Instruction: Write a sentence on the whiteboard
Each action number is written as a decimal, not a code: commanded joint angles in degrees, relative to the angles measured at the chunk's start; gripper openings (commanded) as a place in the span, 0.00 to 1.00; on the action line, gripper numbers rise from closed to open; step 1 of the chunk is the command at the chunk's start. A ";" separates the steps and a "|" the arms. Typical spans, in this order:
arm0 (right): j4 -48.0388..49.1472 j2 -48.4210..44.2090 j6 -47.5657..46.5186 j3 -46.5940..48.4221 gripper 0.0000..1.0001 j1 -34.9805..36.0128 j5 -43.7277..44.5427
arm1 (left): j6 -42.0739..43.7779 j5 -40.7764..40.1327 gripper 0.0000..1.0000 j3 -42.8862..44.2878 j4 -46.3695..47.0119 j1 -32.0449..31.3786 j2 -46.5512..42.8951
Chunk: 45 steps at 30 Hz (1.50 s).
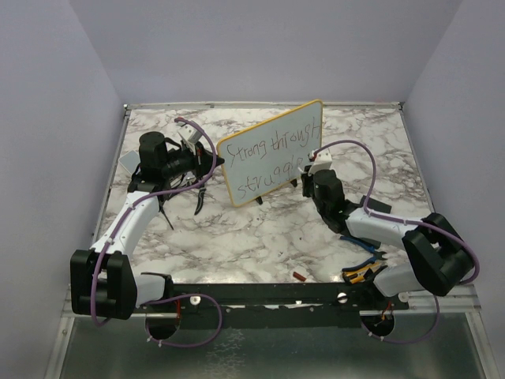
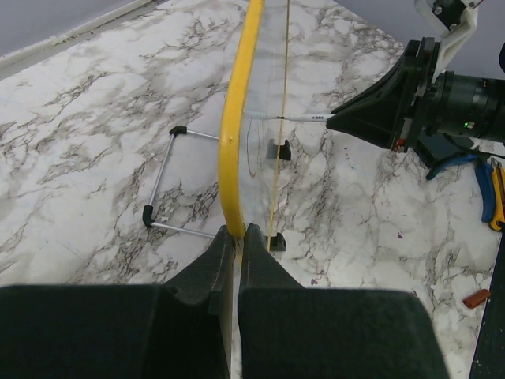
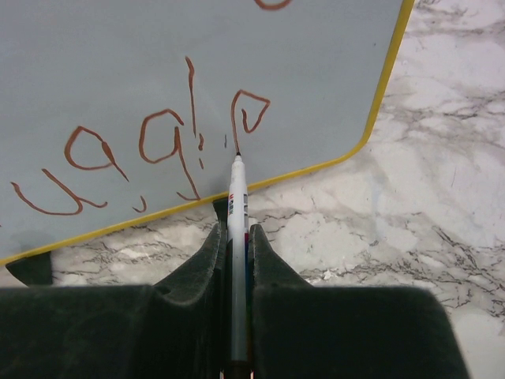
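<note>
The large pale grey-white rectangular whiteboard (image 1: 271, 155) with rounded corners and a thin yellow-orange frame is standing tilted on its small black feet in the middle of the far half of the white-and-grey marbled table (image 1: 260, 237). The thin reddish-brown handwritten sentence (image 1: 264, 144) is running across it in two lines, the lower one ending in "uggle" in the right wrist view. The left gripper (image 2: 237, 233) is clamping the whiteboard's yellow side edge, its jaws closed tight on the frame. The right gripper (image 3: 234, 229) is closed around a slim white-barrelled marker (image 3: 237, 213), which is pointing straight out between the fingers, its dark tip touching the board just below the last letter. A thin metal wire stand (image 2: 158, 189) with black end caps is lying on the marble behind the board. A small orange-red piece (image 1: 300, 276) is lying near the table's front edge.
</note>
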 commanded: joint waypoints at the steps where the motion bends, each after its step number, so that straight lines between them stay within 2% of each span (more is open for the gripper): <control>1: -1.56 2.61 2.49 0.36 0.01 0.06 -0.89 | 1.63 -0.25 0.00 -0.69 0.79 0.13 -0.84; 8: -2.35 3.79 2.90 1.67 0.01 0.01 5.74 | 1.59 -0.25 0.00 -0.72 0.82 0.09 -0.91; 16: -0.11 1.89 0.41 2.44 0.01 -0.02 8.29 | 1.58 -0.25 0.00 -0.72 0.83 0.15 -0.96; 25: -2.43 -4.02 0.87 0.75 0.01 -0.33 9.41 | 1.58 -0.13 0.00 -0.68 0.82 0.16 -1.01; 33: -0.32 -3.77 -0.12 1.39 0.01 -4.34 3.78 | 1.64 -0.12 0.00 -0.81 0.79 0.09 -1.18; 45: 1.12 -0.43 -1.28 4.09 0.01 -6.30 1.28 | 1.58 -0.16 0.00 -0.69 0.82 0.09 -1.00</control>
